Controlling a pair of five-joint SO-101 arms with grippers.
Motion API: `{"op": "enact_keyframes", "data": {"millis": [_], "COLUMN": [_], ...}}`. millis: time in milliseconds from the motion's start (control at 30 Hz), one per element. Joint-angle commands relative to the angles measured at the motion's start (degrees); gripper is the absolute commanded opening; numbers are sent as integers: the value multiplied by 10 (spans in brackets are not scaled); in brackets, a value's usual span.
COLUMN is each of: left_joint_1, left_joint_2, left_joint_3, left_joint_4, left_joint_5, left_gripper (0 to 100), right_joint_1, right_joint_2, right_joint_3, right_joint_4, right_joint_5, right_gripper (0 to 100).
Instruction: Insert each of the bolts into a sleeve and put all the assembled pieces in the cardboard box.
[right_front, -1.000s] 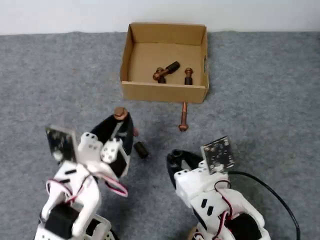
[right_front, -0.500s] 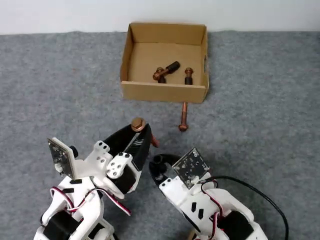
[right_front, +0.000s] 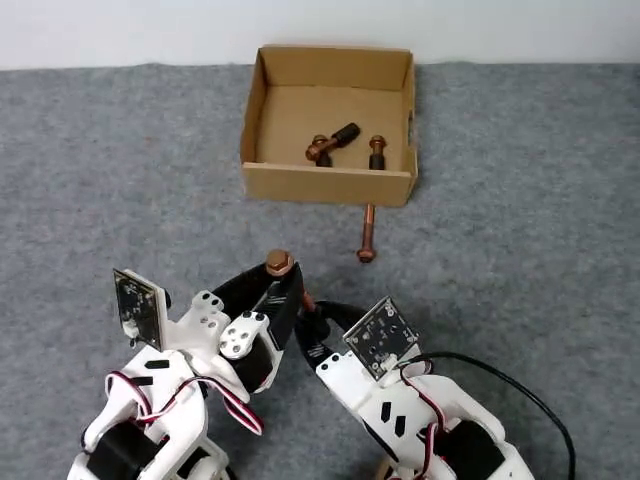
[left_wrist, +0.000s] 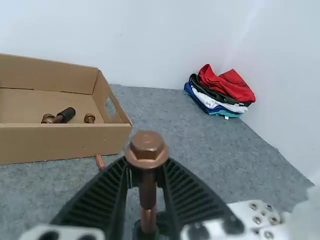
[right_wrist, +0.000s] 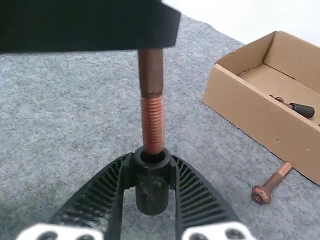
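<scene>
Left gripper (left_wrist: 146, 165) is clamping the bolt (left_wrist: 146, 150) by its shank, head up | right gripper (right_wrist: 151, 161) is pinching the sleeve (right_wrist: 151, 189), bolt tip sitting in its mouth | both are hanging near the cardboard box (right_front: 330, 186).

We see soft, bright, even light falling from above on the grey carpeted surface (right_front: 520, 200). The open brown cardboard box (right_front: 327, 185) leaves only a faint shadow at its foot, and the loose copper-coloured bolt (right_front: 368, 232) hardly any. In the left wrist view the white wall (left_wrist: 150, 30) shows a paler streak, and the held copper-coloured bolt (left_wrist: 146, 149) carries a dull sheen without glare.
</scene>
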Motion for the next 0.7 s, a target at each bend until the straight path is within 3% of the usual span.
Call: {"op": "enact_keyframes", "data": {"millis": [0, 267, 467, 600, 667], "left_joint_1": [5, 25, 62, 62, 62], "left_joint_2": [-4, -4, -3, -3, -3], "left_joint_3": [-6, 13, 22, 51, 59], "left_joint_4": [-5, 3, 69, 100, 119], "left_joint_5": [7, 7, 0, -87, -110], "left_gripper": [6, 6, 6, 16, 66], "right_joint_1": [-4, -4, -4, -4, -4], "right_joint_2": [-3, 0, 0, -1, -2], "right_joint_3": [-16, -13, -15, -15, -15], "right_joint_4": [-21, -46, -46, -46, -46], "right_joint_5": [15, 44, 44, 44, 45], "right_gripper": [8, 8, 8, 8, 8]}}
